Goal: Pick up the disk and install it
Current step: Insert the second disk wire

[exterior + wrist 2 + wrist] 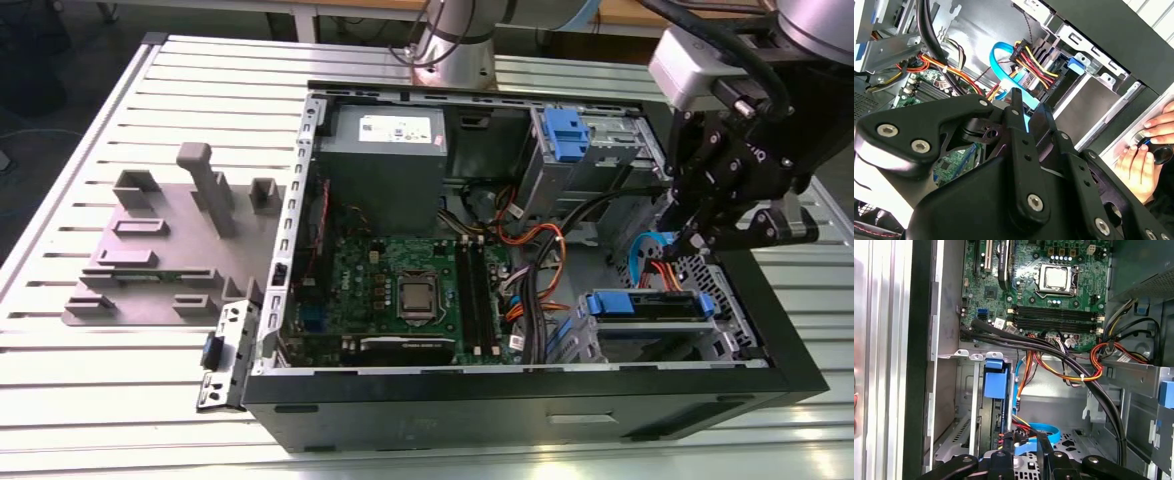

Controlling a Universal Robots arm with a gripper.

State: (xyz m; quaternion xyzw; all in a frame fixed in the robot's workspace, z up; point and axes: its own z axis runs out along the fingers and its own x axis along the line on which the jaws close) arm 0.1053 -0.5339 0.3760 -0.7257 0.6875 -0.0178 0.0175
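Observation:
The disk (647, 305), silver with a blue carrier frame, lies in the drive cage at the corner of the open computer case (534, 400) nearest the exterior view's right. Its blue carrier end shows in the cage in the first wrist view (995, 382) and the second wrist view (1076, 65). My gripper (691, 243) hangs just above and behind that cage, apart from the disk. In both wrist views the black gripper (1029, 107) (1026, 447) stands open by a narrow gap with nothing in it; a light-blue cable (1046, 430) shows beyond.
Inside the case are the green motherboard (400, 290), a grey power-supply box (384, 150), an upper bay with a blue latch (567, 135) and loose orange and black cables (534, 250). A grey fixture plate (174, 240) lies on the slatted table. A person's hand (1141, 160) rests outside the case wall.

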